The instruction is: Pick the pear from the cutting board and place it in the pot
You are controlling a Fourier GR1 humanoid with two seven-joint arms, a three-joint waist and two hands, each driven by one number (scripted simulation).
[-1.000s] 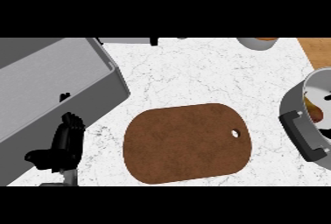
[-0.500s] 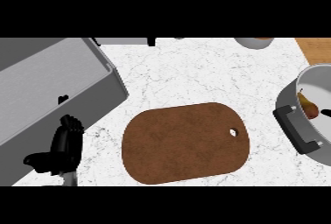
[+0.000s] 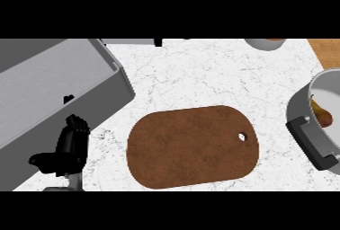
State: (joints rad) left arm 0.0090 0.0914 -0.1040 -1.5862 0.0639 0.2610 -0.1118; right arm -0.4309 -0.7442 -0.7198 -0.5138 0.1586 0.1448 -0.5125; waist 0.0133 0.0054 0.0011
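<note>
Since half a second earlier, pot (image 3: 319,117) had shifted slightly right in view. White marbled counter (image 3: 199,76) held bare brown cutting board (image 3: 192,147), grey sink (image 3: 53,90) at left. Pear (image 3: 323,116) lay inside pot. Left hand (image 3: 65,150) rested open, fingers up, unmoved. Right hand out of view.

open counter (image 3: 199,72) between sink (image 3: 46,90), pot (image 3: 319,130)
</note>
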